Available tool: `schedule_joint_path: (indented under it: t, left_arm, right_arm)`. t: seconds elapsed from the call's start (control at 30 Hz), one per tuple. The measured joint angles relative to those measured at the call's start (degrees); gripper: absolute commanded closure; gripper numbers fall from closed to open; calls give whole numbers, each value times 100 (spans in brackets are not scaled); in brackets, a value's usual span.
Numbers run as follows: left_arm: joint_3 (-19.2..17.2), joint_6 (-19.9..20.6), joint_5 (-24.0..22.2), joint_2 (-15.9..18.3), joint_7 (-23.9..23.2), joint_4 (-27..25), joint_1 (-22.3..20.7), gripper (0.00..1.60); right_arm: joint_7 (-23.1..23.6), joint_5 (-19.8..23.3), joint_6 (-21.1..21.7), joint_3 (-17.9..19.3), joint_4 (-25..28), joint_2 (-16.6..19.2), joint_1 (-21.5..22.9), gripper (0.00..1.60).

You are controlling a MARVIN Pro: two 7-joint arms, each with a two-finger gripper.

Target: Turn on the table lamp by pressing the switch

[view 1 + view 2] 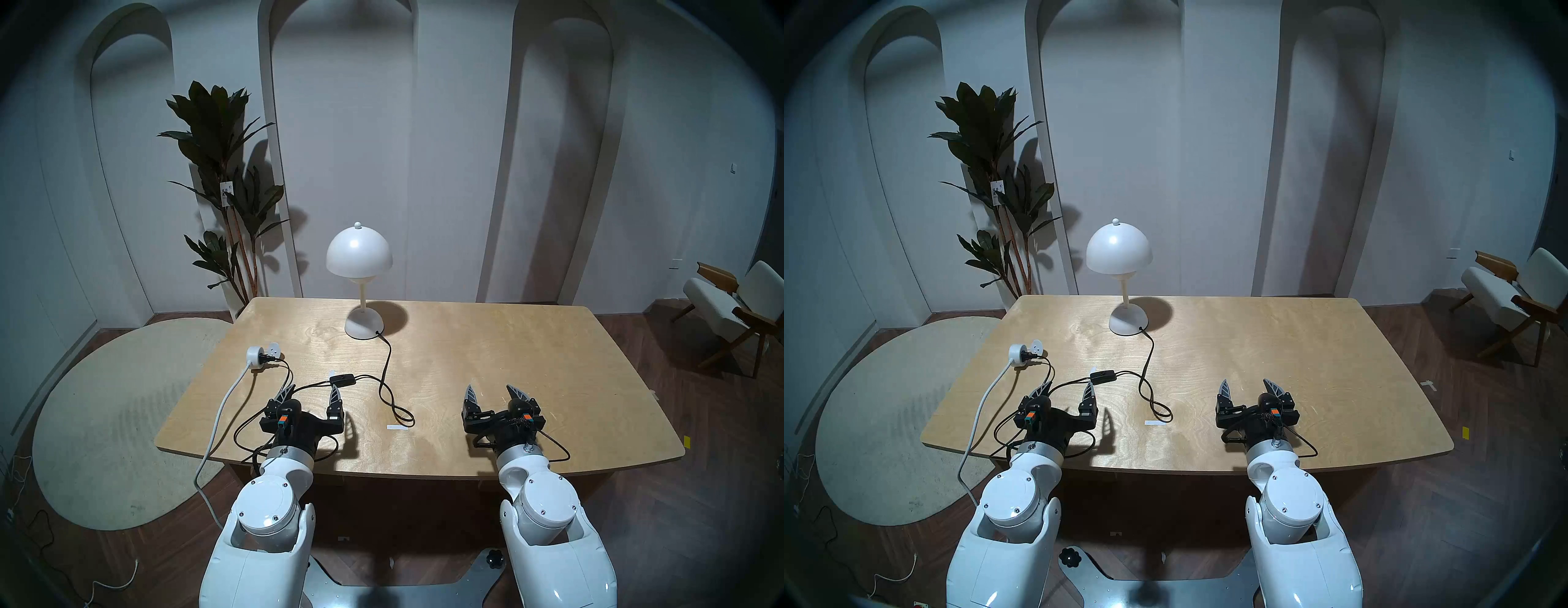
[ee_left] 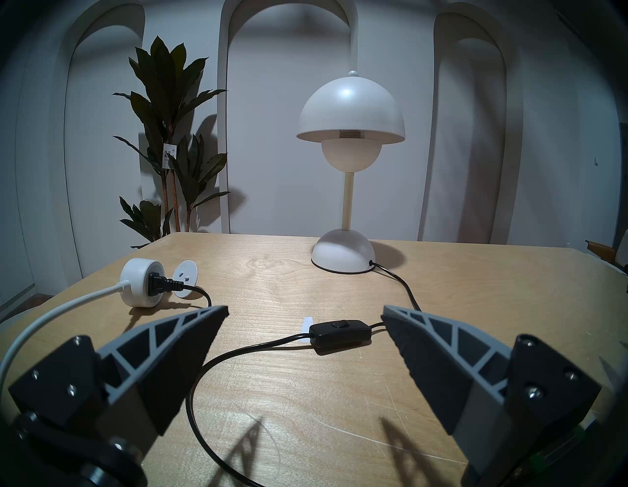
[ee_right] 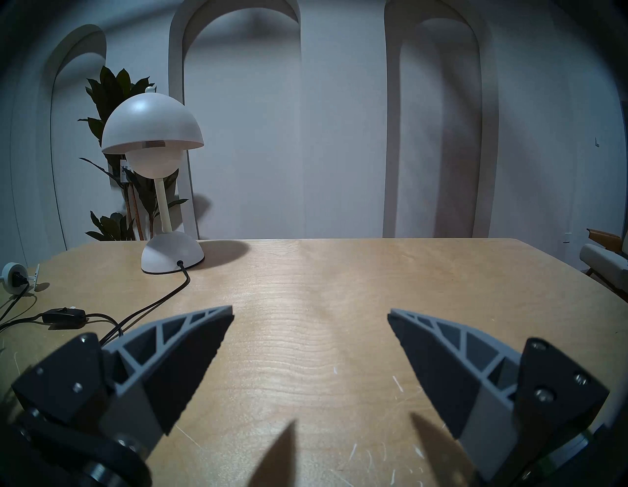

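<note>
The white mushroom-shaped table lamp [image 1: 359,254] stands unlit at the back of the wooden table [image 1: 509,361], left of the middle; it also shows in the left wrist view [image 2: 350,112] and right wrist view [image 3: 151,127]. Its thin black cord [image 1: 387,361] runs to the small black inline switch [image 1: 342,379], lying flat left of centre. In the left wrist view the switch [image 2: 339,331] lies just ahead of my open fingers, toward the right one. My left gripper [image 1: 313,390] is open and empty, just short of the switch. My right gripper [image 1: 492,392] is open and empty over bare table.
A white round socket adapter [image 1: 257,354] with a black plug and a grey-white cable [image 1: 220,420] lies at the table's left. A small white label [image 1: 397,427] lies near the cord loop. A potted plant [image 1: 220,170] stands behind left, a chair [image 1: 734,301] at the right.
</note>
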State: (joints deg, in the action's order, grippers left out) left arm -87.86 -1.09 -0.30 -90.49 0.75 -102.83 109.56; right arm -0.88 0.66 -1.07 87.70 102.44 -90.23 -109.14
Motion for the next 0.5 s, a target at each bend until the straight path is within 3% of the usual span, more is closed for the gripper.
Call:
schedule_joint_path:
  t: [0.5]
  left_arm:
    - [0,3,-1,-1,-1,3,2,0]
  right_arm:
    - [0,3,1,-1,-3,0,-1,0]
